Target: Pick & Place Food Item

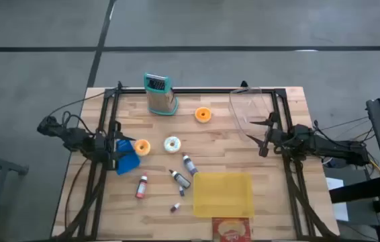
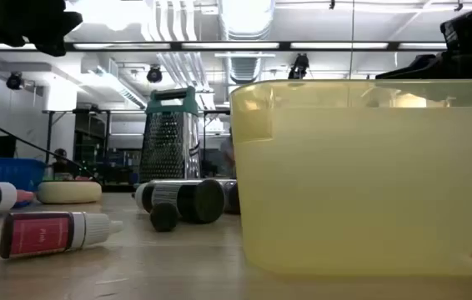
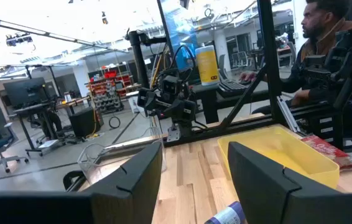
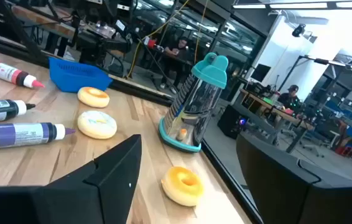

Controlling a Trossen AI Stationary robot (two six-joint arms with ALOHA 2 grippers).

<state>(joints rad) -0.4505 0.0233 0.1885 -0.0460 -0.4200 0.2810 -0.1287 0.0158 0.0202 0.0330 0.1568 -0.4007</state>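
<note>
Yellow, the container (image 2: 369, 179) fills the near side of my low view, and in my high view of the table (image 1: 277, 195) I see three donuts: an orange one (image 1: 203, 115) beside the teal-topped grater (image 1: 160, 94), a white-glazed one (image 1: 172, 144) in the middle, and another orange one (image 1: 141, 147) touching the blue tray (image 1: 127, 159). Small bottles (image 1: 180, 178) lie between the donuts and the container. I see the left gripper (image 1: 111, 149) at the left edge and the right gripper (image 1: 265, 139) at the right edge near a clear bowl (image 1: 249, 107), both with fingers spread and holding nothing.
</note>
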